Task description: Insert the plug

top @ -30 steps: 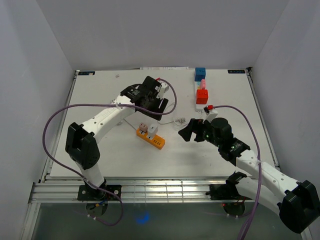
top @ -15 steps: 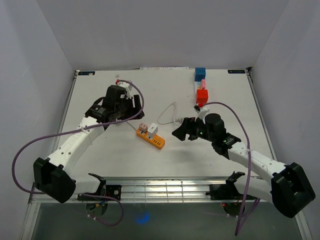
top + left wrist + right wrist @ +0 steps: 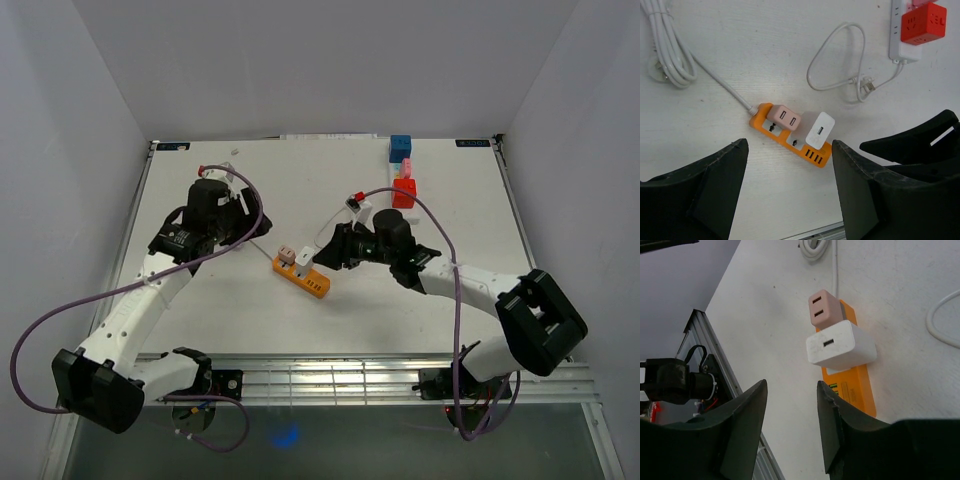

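An orange power strip [image 3: 314, 284] lies mid-table. A white cube plug [image 3: 305, 261] and a pink one [image 3: 285, 255] sit in its sockets side by side. In the right wrist view the white plug [image 3: 840, 346] stands on the strip [image 3: 852, 390] just beyond my right gripper [image 3: 791, 387], which is open with a moderate gap and nothing between the fingers. My right gripper [image 3: 327, 252] hovers right beside the strip's right side. My left gripper [image 3: 789, 145] is open and empty, high above the strip [image 3: 790, 140], and stands left of it [image 3: 240, 222].
A thin white cable with a loose two-pin end [image 3: 867, 85] lies right of the strip. A white power strip with a red cube [image 3: 922, 22] is at the back right, a blue cube [image 3: 401, 147] behind it. A coiled white cord [image 3: 665, 55] lies at the left.
The right arm has swung left to the orange strip and its jaws have narrowed. The left arm has pulled back to the left, away from the strip.
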Available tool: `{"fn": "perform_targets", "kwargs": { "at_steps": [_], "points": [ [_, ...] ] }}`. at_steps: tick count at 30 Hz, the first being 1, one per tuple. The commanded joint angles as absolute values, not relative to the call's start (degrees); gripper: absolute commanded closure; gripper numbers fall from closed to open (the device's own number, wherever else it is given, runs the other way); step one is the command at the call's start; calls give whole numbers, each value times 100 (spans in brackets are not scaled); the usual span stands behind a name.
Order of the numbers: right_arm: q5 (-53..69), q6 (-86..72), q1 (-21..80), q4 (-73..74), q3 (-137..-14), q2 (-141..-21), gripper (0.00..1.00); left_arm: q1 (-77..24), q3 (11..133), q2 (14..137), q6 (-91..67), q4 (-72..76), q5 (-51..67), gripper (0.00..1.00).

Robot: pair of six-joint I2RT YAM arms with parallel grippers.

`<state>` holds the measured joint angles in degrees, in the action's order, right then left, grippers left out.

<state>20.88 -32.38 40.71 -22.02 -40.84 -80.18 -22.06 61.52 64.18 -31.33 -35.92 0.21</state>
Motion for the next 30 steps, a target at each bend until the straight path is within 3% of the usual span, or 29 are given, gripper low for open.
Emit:
{"fn": "perform_targets", "kwargs": {
  "at_steps": [1, 10, 18, 26, 30],
  "points": [
    [2346, -3261, 4148, -2689, -4631, -8366, 51, -1978, 6152, 6311, -3252, -3762, -193, 22],
    [2575, -3270, 4227, -2707, -5458, -9386, 58, -1003, 5968, 6328, -3410, -3630, 246, 21],
    [2593, -3340, 4245, -2637, -5449, -10055, 65, -853, 5933, 6416, -3559, -3481, 360, 21],
    [2628, -3112, 4254, -2409, -5809, -9810, 64, -853, 5924, 6591, -3630, -3358, 334, 21],
    [2488, -2822, 4254, -2119, -5933, -9405, 57, -853, 5889, 6592, -3691, -3314, 299, 21]
  ]
}}
